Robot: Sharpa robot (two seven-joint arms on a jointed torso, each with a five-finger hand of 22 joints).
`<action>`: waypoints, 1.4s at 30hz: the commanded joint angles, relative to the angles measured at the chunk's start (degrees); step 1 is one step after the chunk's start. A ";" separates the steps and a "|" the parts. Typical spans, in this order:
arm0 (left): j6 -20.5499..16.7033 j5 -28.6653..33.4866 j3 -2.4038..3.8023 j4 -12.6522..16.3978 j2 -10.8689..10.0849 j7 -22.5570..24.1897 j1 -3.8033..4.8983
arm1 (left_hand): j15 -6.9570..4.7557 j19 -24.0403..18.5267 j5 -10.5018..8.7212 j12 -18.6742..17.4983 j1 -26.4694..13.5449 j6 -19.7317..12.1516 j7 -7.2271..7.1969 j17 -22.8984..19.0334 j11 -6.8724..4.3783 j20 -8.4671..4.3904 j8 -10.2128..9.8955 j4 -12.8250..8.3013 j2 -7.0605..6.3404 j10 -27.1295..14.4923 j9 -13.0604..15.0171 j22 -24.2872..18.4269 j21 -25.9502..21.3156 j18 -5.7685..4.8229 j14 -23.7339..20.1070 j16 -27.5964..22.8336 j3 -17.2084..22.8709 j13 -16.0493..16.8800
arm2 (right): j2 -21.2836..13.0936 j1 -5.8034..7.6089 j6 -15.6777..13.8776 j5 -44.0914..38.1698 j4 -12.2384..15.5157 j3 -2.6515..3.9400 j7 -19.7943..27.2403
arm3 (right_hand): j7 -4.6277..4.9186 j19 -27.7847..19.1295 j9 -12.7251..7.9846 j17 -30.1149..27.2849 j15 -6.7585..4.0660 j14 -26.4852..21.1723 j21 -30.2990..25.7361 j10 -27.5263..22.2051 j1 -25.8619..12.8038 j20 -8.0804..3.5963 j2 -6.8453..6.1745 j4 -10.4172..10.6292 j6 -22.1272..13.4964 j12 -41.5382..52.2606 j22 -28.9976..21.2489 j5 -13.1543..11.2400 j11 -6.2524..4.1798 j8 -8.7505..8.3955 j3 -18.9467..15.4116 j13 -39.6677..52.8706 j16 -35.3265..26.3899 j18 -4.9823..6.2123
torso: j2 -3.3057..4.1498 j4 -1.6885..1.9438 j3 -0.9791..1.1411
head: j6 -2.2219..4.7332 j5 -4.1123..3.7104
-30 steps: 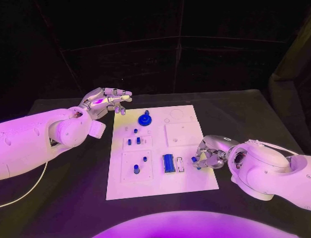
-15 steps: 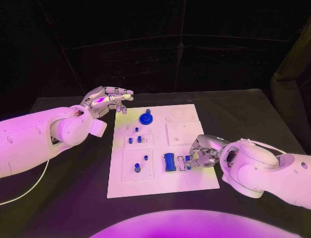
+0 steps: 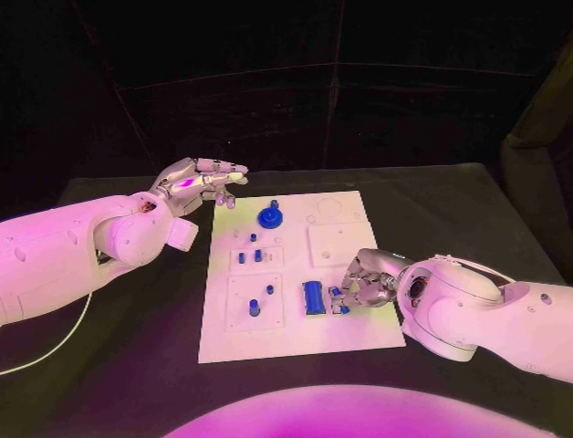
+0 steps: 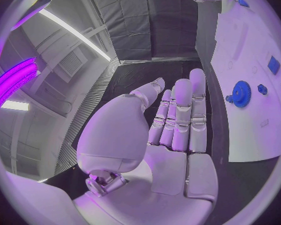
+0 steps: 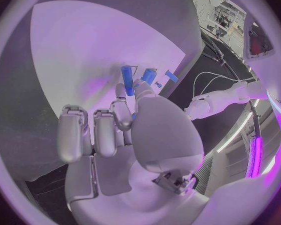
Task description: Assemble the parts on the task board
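Right hand [image 3: 361, 287] sits low over the near-right part of the task board [image 3: 346, 333], fingers curled in around a small blue part [image 3: 340, 298], apparently pinched between thumb and a finger; the right wrist view shows a short blue piece [image 5: 148, 76] at the fingertips, though whether the grip is firm or just a touch cannot be told from these views. Just left of that hand lies the larger blue block [image 3: 313, 297], seated in or beside its recess. Judgement: you are at the placing or seating stage for the small part next to the block. Keep the wrist steady and bring the part down square to the board; a tilted entry will likely jam against the recess edge. Do not nudge the block with the outer fingers, which are very close to it. Release only once the part stands on its own. Left hand [image 3: 199, 183] hovers off the far-left corner of the board, over the black table [image 3: 116, 365], fingers apart and straight in the left wrist view, holding nothing. Leave it parked there, away from the blue gear [image 3: 271, 217] at the far end and the small pegs [image 3: 247, 256] in the left-hand panels. Nearer on the left, two more blue pieces [image 3: 255, 308] sit in a square panel; you need not touch them for this step.
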 commanded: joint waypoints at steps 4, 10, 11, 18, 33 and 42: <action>0.91 -0.08 0.05 0.10 0.02 -0.01 0.08 | 0.01 0.02 -0.09 0.31 -0.15 -0.47 -0.15 -0.11 0.02 0.34 0.22 -0.08 0.57 -0.43 0.06 -0.11 -0.26 0.82 -0.26 0.08 -0.41 -0.08 | 0.47 0.06 -0.49 1.31 -0.47 0.01 0.09 | -0.06 0.70 0.14 2.95 -0.25 3.75 0.39 0.47 -0.83 0.00 -0.02 0.52 0.40 0.28 2.68 0.59 0.00 -0.05 -0.06 0.12 0.21 -0.82 | -0.02 -0.02 -0.03 | 0.01 0.12; 0.99 -0.09 0.05 0.13 0.03 -0.09 0.08 | 0.02 0.02 -0.09 0.33 -0.18 -0.50 -0.13 -0.12 0.03 0.35 0.24 -0.07 0.57 -0.46 0.06 -0.12 -0.28 0.82 -0.28 0.09 -0.44 -0.08 | 0.95 0.07 -0.79 1.34 -0.96 0.01 0.28 | -0.11 0.71 0.18 3.03 -0.27 3.77 0.40 0.52 -0.94 -0.01 0.08 0.62 0.48 0.36 2.71 0.83 -0.04 -0.04 -0.08 0.20 0.26 -0.82 | -0.01 0.01 -0.02 | -0.02 0.19; 1.00 -0.09 0.05 0.14 0.02 -0.10 0.08 | 0.02 0.02 -0.09 0.33 -0.18 -0.50 -0.13 -0.12 0.03 0.35 0.24 -0.07 0.57 -0.46 0.06 -0.12 -0.28 0.82 -0.28 0.09 -0.44 -0.08 | 1.01 0.07 -0.82 1.34 -1.03 0.01 0.29 | -0.11 0.71 0.18 3.03 -0.27 3.77 0.40 0.52 -0.94 -0.01 0.08 0.62 0.48 0.36 2.71 0.83 -0.04 -0.04 -0.08 0.20 0.26 -0.82 | -0.01 0.01 -0.02 | -0.02 0.19; 0.99 -0.09 0.05 0.18 -0.06 -0.15 0.09 | 0.04 0.01 -0.10 0.36 -0.25 -0.56 -0.11 -0.13 0.05 0.36 0.26 -0.02 0.57 -0.52 0.06 -0.14 -0.30 0.82 -0.30 0.10 -0.51 -0.09 | 1.33 0.07 -0.95 1.06 -1.41 0.01 0.06 | -0.24 0.73 0.35 3.00 -0.34 3.76 0.43 0.65 -1.38 -0.05 0.28 0.94 0.87 0.52 2.75 1.08 -0.13 0.16 -0.27 0.36 0.25 -0.83 | 0.00 -0.01 -0.02 | -0.06 0.25; 1.06 -0.09 0.05 0.14 -0.05 -0.27 0.09 | 0.04 0.01 -0.10 0.36 -0.25 -0.56 -0.11 -0.13 0.05 0.36 0.26 -0.02 0.57 -0.52 0.06 -0.14 -0.30 0.82 -0.30 0.10 -0.51 -0.09 | 1.83 0.07 -0.31 0.25 -1.87 0.01 -0.21 | -0.42 0.67 1.27 2.89 -0.45 3.71 0.41 0.90 -5.59 -0.17 0.32 1.70 1.24 0.67 2.77 -5.67 -0.25 0.61 -4.84 0.72 0.15 -0.82 | -0.01 -0.04 -0.01 | -0.13 0.25; 1.11 -0.39 0.05 0.14 -0.09 -0.39 0.09 | 0.07 0.00 -0.10 0.43 -0.34 -0.63 -0.09 -0.16 0.08 0.39 0.31 0.05 0.59 -0.60 0.06 -0.16 -0.33 0.81 -0.33 0.13 -0.60 -0.09 | 1.32 0.07 -0.41 -0.29 -1.72 0.02 0.14 | -0.38 0.53 1.78 2.64 -0.40 3.65 0.24 0.57 -7.10 -0.13 0.42 1.70 0.84 0.13 2.55 -11.17 -0.18 0.69 -7.76 0.46 -0.05 -0.76 | -0.03 -0.07 0.00 | -0.17 0.16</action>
